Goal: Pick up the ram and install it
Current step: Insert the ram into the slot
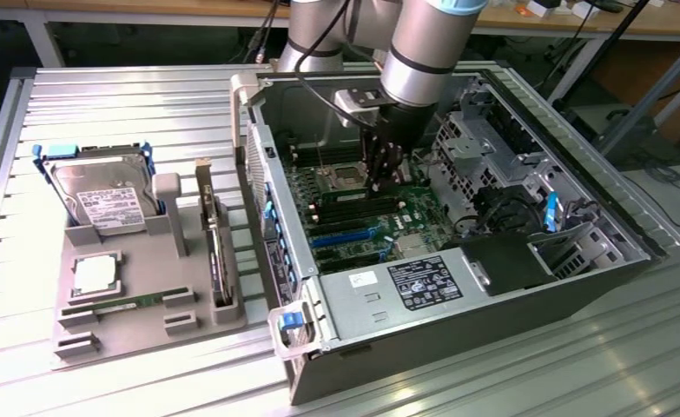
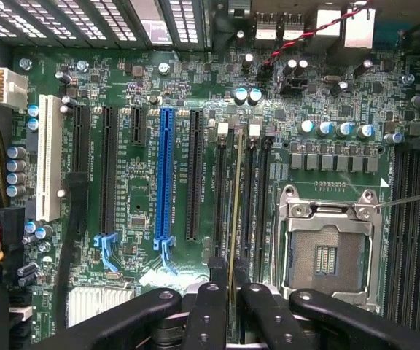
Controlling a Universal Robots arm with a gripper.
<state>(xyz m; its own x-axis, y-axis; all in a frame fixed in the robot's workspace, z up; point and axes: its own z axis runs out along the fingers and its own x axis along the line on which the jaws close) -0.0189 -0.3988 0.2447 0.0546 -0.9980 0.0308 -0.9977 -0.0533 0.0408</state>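
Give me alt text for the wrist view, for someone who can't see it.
The gripper holds the ram edge-on, lined up with the black memory slots of a green motherboard, beside the empty processor socket. A blue slot and a white slot lie farther across the board.

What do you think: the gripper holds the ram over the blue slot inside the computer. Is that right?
Not quite. The gripper does hold the ram inside the computer, but not over the blue slot. The wrist view shows the ram over the black slots right beside the socket.
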